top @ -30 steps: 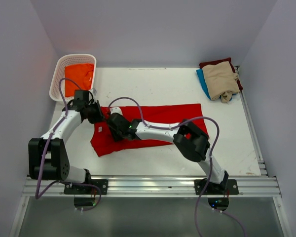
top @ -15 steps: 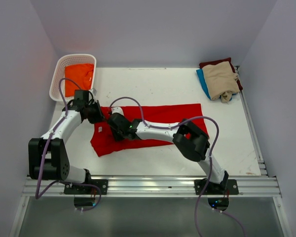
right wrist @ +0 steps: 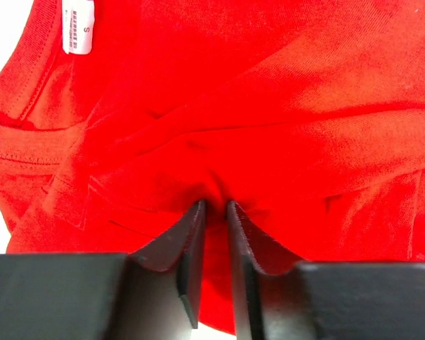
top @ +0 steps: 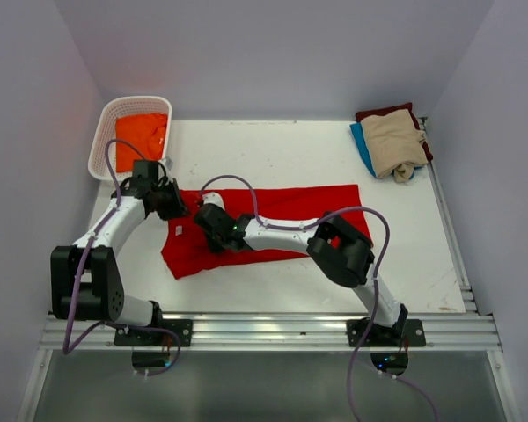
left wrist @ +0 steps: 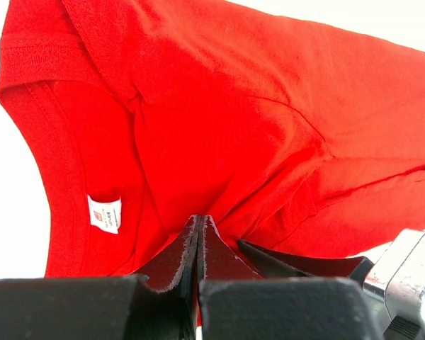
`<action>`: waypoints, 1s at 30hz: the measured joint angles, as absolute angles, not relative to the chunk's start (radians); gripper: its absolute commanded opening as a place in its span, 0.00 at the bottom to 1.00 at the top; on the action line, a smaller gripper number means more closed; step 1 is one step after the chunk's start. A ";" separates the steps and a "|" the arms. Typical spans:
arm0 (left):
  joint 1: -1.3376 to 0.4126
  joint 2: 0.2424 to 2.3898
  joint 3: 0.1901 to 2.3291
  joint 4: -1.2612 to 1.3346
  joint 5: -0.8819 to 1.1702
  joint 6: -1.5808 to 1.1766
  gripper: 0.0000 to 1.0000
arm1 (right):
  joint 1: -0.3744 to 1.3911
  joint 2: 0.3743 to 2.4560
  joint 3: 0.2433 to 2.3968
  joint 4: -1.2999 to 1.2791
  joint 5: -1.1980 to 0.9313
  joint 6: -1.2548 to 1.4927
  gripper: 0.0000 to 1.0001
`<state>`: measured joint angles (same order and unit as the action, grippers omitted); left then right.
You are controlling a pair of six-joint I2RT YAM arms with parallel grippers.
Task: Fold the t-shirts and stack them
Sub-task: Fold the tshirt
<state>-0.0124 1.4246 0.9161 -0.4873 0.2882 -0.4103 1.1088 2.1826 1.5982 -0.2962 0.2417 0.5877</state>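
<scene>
Top external view: the red shirt lies as a long band across the middle of the bench, and both arms have converged on its left end. The orange shirt sits in the basket at the far left corner. At the far right corner the beige shirt tops a pile with maroon and blue edges peeking out beneath.

Over to the left wrist: the left pincer is clamped right down. Creases in the red cloth run toward its tips, but I read that as shut on nothing, above the shirt, just beside the white tag at the collar.

Right wrist now: the right pincer stands narrow, with a pucker of red cloth nipped between its tips.

How will this handle? It's light, limp and thin. It will drape and sag from the one hold rather than keep any shape, and a shallow nip can slip free. Layers may also separate, so one pincer could lift only the top sheet. Best holds are the stitched hems and the collar band, where the cloth is thicker. Spacing the two grips well apart would let the fold carry over flat.
</scene>
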 measured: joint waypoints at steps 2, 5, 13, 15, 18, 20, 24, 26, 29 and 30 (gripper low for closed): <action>-0.012 1.425 0.916 -0.487 0.290 -0.410 0.00 | 1.108 2.183 1.598 -0.294 0.241 0.590 0.09; -0.012 1.425 0.916 -0.487 0.293 -0.410 0.00 | 1.107 2.183 1.598 -0.291 0.241 0.594 0.02; -0.012 1.425 0.905 -0.487 0.303 -0.410 0.00 | 1.107 2.163 1.598 -0.294 0.243 0.579 0.03; -0.012 1.425 0.905 -0.486 0.304 -0.410 0.00 | 1.107 2.135 1.599 -0.303 0.244 0.567 0.03; -0.012 1.425 0.905 -0.486 0.306 -0.410 0.00 | 1.107 2.085 1.615 -0.331 0.246 0.550 0.06; -0.012 1.425 0.905 -0.487 0.307 -0.410 0.00 | 1.107 2.059 1.647 -0.351 0.249 0.539 0.07; -0.012 1.425 0.905 -0.487 0.308 -0.410 0.00 | 1.107 2.039 1.728 -0.409 0.262 0.522 0.07; -0.012 1.425 0.905 -0.487 0.308 -0.410 0.00 | 1.107 2.039 1.753 -0.447 0.271 0.518 0.07; -0.012 1.427 0.905 -0.487 0.309 -0.410 0.00 | 1.107 2.039 1.757 -0.505 0.272 0.514 0.08; -0.012 1.427 0.905 -0.487 0.310 -0.410 0.00 | 1.107 2.040 1.756 -0.530 0.272 0.514 0.08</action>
<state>-0.0124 1.4273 0.9051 -0.4866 0.3096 -0.4099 1.1069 2.0396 1.7561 -0.5304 0.2718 0.5140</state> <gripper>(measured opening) 0.004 0.074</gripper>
